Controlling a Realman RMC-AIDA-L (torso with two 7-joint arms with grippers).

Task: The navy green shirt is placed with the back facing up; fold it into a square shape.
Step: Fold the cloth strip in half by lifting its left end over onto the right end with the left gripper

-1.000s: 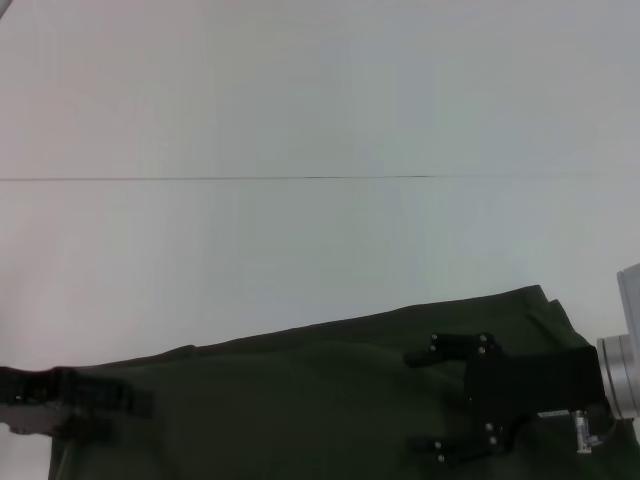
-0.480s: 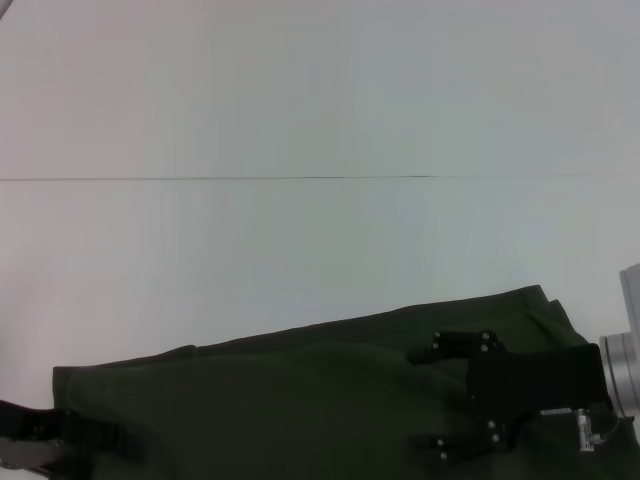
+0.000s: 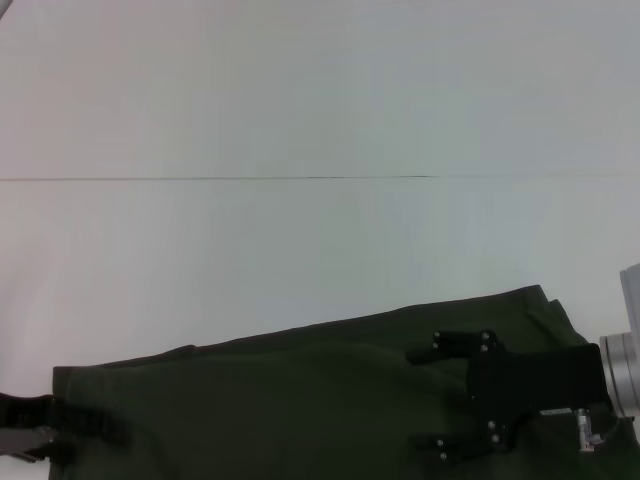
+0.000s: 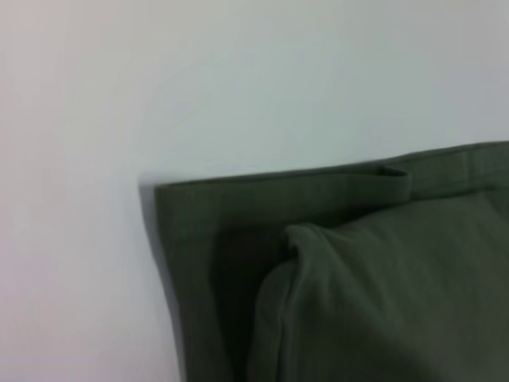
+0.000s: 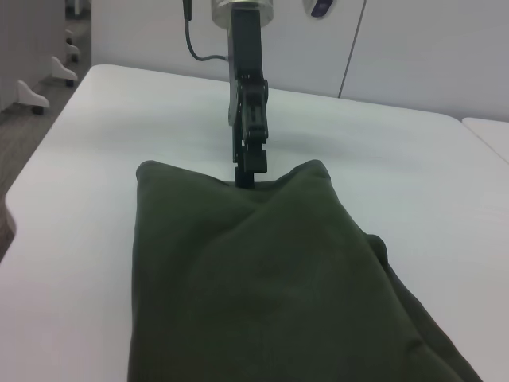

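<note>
Along the counter's (image 3: pixel 300 120) near edge lies the navy green shirt (image 3: pixel 300 400), partly folded. My right hand (image 3: pixel 430 400) hovers spread above it; my left hand (image 3: pixel 75 432) looks pressed together at its corner. I'd align edges squarely before releasing.

Soft, even, slightly hazy light

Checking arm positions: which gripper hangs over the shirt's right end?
The right gripper, open above the shirt. The left gripper is at the opposite, left edge.
</note>
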